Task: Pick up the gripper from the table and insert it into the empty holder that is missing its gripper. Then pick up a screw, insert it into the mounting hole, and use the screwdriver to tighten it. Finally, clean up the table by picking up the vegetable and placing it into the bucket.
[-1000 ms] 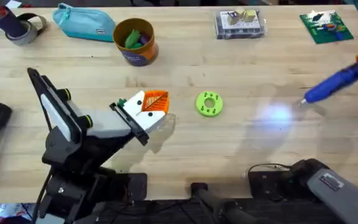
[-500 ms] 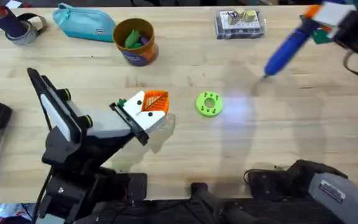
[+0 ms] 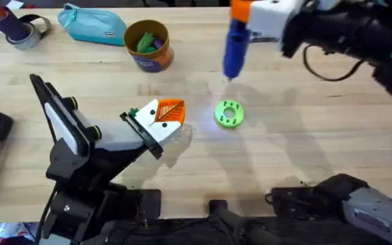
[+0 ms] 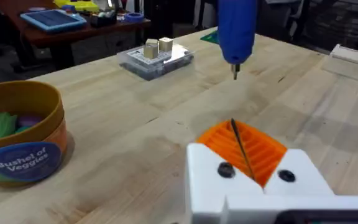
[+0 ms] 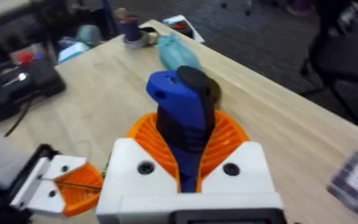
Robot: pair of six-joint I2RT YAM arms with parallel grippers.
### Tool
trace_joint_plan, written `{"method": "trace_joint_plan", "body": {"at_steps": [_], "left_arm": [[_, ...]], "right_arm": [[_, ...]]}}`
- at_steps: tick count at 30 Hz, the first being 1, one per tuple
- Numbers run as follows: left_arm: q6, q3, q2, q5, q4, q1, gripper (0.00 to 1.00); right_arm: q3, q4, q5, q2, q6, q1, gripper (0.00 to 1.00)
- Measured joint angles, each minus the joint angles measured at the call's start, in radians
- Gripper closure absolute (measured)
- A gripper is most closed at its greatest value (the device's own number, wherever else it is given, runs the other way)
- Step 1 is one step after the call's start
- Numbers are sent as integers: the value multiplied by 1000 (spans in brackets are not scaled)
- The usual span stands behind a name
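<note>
Since a second ago your right tool (image 3: pixel 240 20) has carried the screwdriver (image 3: pixel 235 47), pinched upright, from the counter's (image 3: pixel 318 136) right edge inward; the holder (image 3: pixel 114 136) lies lower-left. Left tool's (image 4: pixel 253 171) pads are pressed together.

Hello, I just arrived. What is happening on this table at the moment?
The right pincer grips the blue pen-shaped screwdriver and holds it upright in the air, bit down, above the wide wooden table, just beyond the green round disc. The left pincer, white with orange pads, sits nearby. The yellow-brown bucket already contains green and purple toy vegetables.
</note>
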Motion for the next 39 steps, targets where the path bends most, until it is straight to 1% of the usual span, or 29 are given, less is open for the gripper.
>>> {"method": "trace_joint_plan", "body": {"at_steps": [4,8,12,19,20,21,22,27,32,39], "left_arm": [[0,0,0,0,0,0,989],[0,0,0,0,0,0,989],[0,0,0,0,0,0,989],[0,0,0,0,0,0,989],[0,0,0,0,0,0,989],[0,0,0,0,0,0,989],[0,0,0,0,0,0,989],[0,0,0,0,0,0,989],[0,0,0,0,0,0,989],[0,0,0,0,0,0,989]], "right_arm": [[-2,65,-3,0,-41,111,900],[-16,219,-4,0,-59,207,903],[-39,332,-4,0,-66,274,906],[-69,403,-4,12,-65,379,912],[-69,424,-4,17,-62,396,912],[-69,489,-4,40,-37,439,913],[-69,515,-4,54,-25,452,914],[-69,596,-8,112,24,488,915],[-69,604,-4,144,71,488,916],[-69,605,6,146,114,488,916]]}}
